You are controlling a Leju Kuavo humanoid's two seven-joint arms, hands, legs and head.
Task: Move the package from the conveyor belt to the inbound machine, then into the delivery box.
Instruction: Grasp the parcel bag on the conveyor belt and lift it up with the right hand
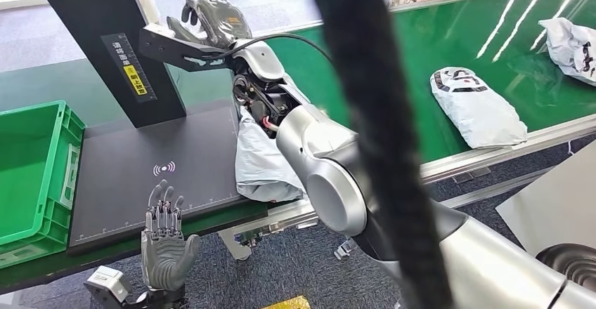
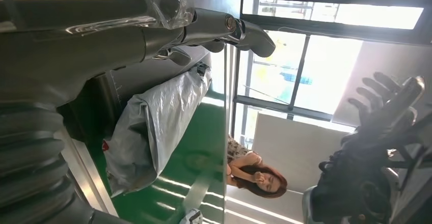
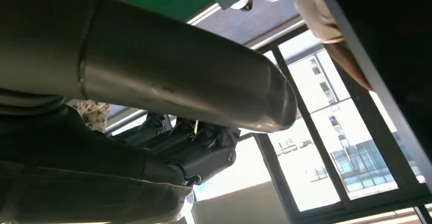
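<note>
Now the grey package (image 1: 258,161) lies on the green belt beside the black machine plate (image 1: 140,175); right hand (image 1: 211,21) raised, grip unclear; left hand (image 1: 165,242) open, empty.

You have three packages: one grey (image 1: 261,161) by the scanner pad and two white (image 1: 474,107) (image 1: 573,45), all on the belt. One green crate (image 1: 35,168). Two people (image 2: 252,175).

The belt (image 1: 393,56) is green. On it lie a white bag (image 1: 476,109) with black markings, another white bag (image 1: 573,45) and the package. The package (image 1: 256,158) is silver-grey, the scanner plate (image 1: 154,175) black with white marks, the crate (image 1: 31,172) green, and the left robot hand (image 1: 165,242) grey.
</note>
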